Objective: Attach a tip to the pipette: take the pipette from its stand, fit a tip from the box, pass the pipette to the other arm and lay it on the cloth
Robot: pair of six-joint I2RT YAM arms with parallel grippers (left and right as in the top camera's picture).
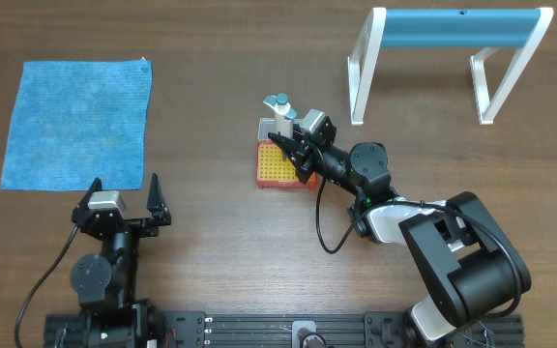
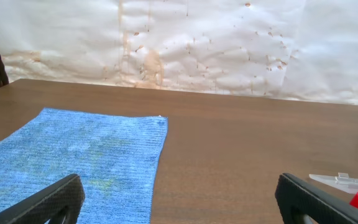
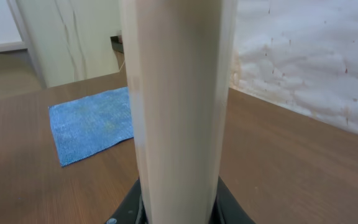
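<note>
Pipette (image 1: 281, 111) sits clamped in the right fingers (image 1: 288, 148), poised at the red tip box (image 1: 274, 166) mid-surface. Now press straight down, centred on one tip, no tilt! Left fingers (image 1: 155, 189) wait spread wide near the blue cloth (image 1: 77, 124).

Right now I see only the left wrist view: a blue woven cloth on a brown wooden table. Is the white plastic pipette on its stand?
Observer: No. The right hand is shut on the white plastic pipette with the grey-blue cap.
Operator: Where is that hand?
Observer: At the orange rectangular tip box. I cannot tell whether the pipette is above it or already in it.
Operator: And the stand?
Observer: The white stand with the blue top bar is farther back and to the right, apart from the box.
</note>
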